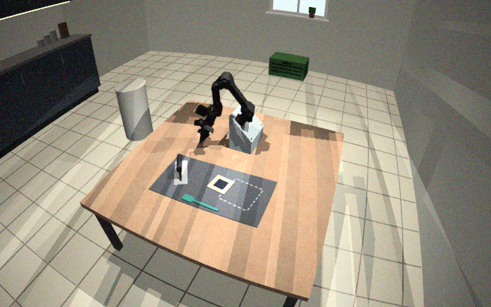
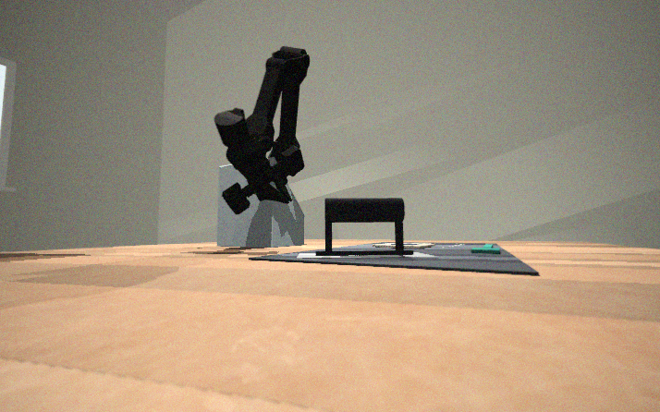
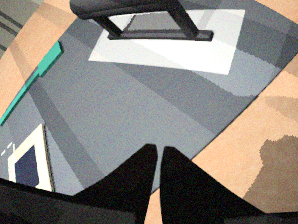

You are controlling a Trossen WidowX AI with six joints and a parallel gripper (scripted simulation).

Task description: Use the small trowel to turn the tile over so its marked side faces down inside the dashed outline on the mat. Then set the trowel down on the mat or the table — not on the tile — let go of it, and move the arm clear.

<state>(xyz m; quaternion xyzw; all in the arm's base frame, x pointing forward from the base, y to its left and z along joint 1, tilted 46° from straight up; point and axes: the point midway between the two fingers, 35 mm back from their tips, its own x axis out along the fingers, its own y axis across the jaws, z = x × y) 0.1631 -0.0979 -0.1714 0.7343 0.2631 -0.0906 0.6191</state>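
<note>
Trowel (image 1: 179, 170), dark-handled, rests on its pale blade at the left end of the mat (image 1: 201, 179); I see the tile (image 1: 221, 184) mid-mat, marked side up, touching the dashed outline (image 1: 245, 195). My fingers are clenched on nothing, above the table (image 1: 285, 213) beyond the mat's far edge.
</note>
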